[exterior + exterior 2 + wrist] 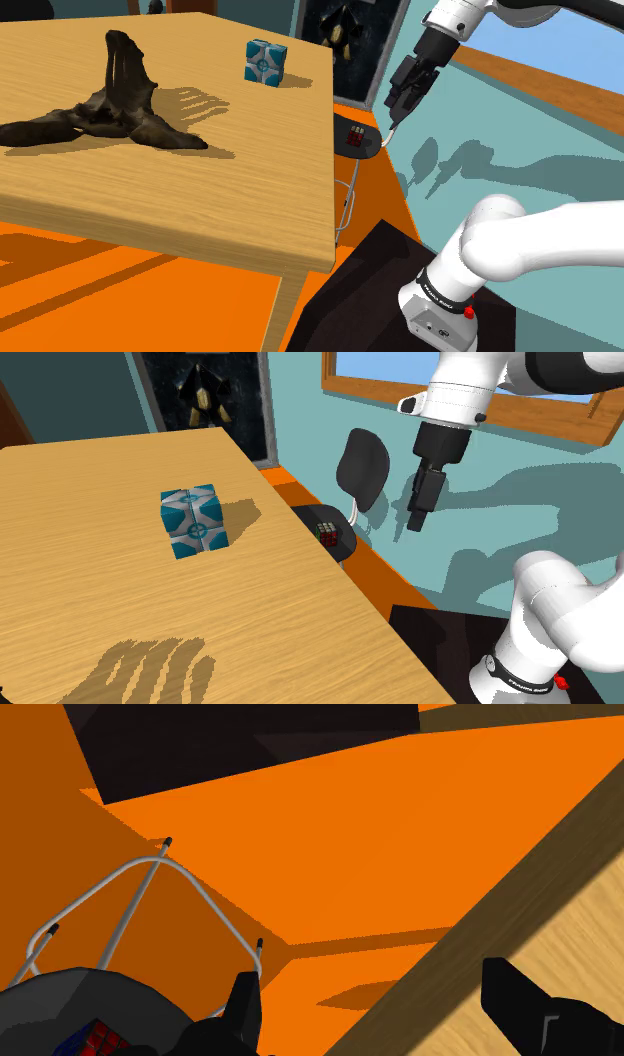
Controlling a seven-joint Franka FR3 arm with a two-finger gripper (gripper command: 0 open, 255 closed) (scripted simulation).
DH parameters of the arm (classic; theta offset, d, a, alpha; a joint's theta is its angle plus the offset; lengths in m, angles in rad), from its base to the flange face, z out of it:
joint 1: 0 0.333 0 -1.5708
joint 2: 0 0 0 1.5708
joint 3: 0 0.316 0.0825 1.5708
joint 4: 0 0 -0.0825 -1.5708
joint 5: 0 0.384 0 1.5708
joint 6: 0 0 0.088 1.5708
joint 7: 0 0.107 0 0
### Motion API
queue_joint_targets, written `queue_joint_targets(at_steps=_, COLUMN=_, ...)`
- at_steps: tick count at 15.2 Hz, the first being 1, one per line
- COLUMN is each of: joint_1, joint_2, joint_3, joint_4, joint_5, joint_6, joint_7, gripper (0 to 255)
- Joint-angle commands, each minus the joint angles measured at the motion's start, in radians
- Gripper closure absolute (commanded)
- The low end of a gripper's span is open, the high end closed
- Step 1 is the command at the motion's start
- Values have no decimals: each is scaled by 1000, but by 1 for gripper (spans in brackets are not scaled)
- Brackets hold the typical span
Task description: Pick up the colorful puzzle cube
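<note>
The colorful puzzle cube is small, with red, white and dark squares, and rests on the black seat of a chair beside the table. In the wrist view the cube peeks out on the seat beside one finger. My black gripper hangs in the air above and to one side of the chair. It is open, its fingers wide apart with nothing between them.
A wooden table carries a blue-and-white cube and a dark branching sculpture. The chair has a black backrest and grey metal legs. The floor is orange. My stand is at the shoulder view's lower right.
</note>
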State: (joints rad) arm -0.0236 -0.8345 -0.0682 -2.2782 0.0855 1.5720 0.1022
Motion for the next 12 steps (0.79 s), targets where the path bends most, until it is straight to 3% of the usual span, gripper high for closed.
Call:
queue_joint_targets(at_steps=1, joint_1=0, joint_2=0, joint_3=0, joint_4=0, joint_5=0, joint_6=0, joint_7=0, gripper=0)
queue_joint_targets(at_steps=12, joint_1=-56, joint_2=286, joint_3=-125, joint_4=18, joint_5=-77, joint_6=208, joint_7=-92, gripper=0)
